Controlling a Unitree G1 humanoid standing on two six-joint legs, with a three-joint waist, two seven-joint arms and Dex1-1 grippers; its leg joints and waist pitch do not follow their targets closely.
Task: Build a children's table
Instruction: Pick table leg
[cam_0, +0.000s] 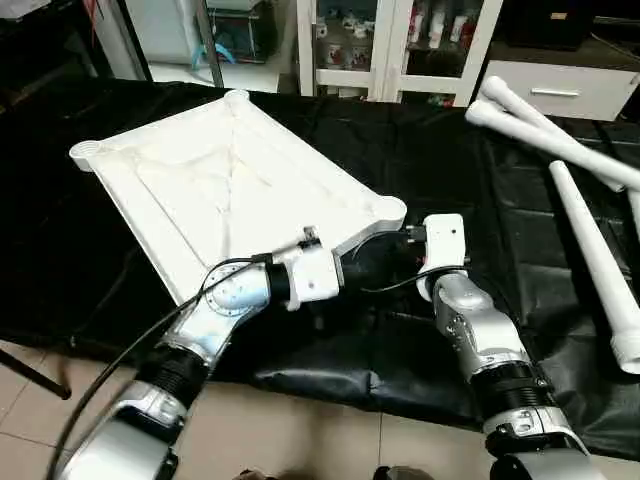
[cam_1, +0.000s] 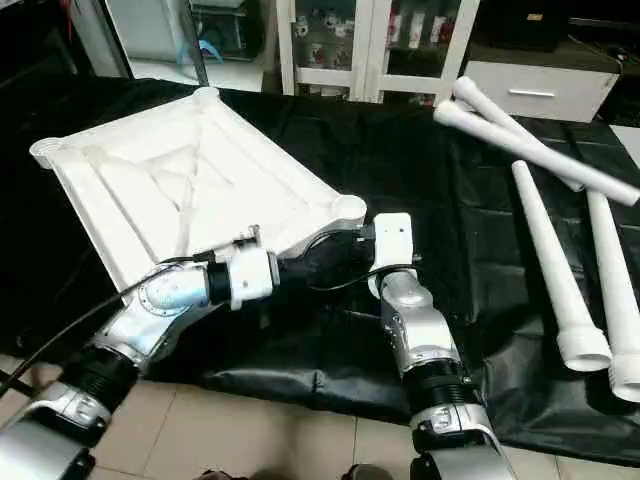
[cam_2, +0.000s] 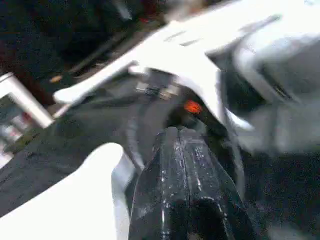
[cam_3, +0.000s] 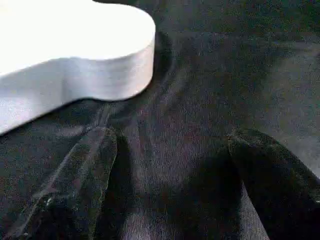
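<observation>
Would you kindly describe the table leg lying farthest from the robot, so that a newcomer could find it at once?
Start at the black work table and look to its far right corner, where white tube legs lie apart from the tabletop. The farthest leg is the long one running across, its wide end towards the cabinet. It lies crosswise over a shorter-looking leg, while the other two legs point towards the robot.

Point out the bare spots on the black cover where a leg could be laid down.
Bare black cover lies between the tabletop and the legs, and along the far edge behind the tabletop. It is crowded at the tabletop's right corner, where the shut left gripper and open right gripper meet.
</observation>
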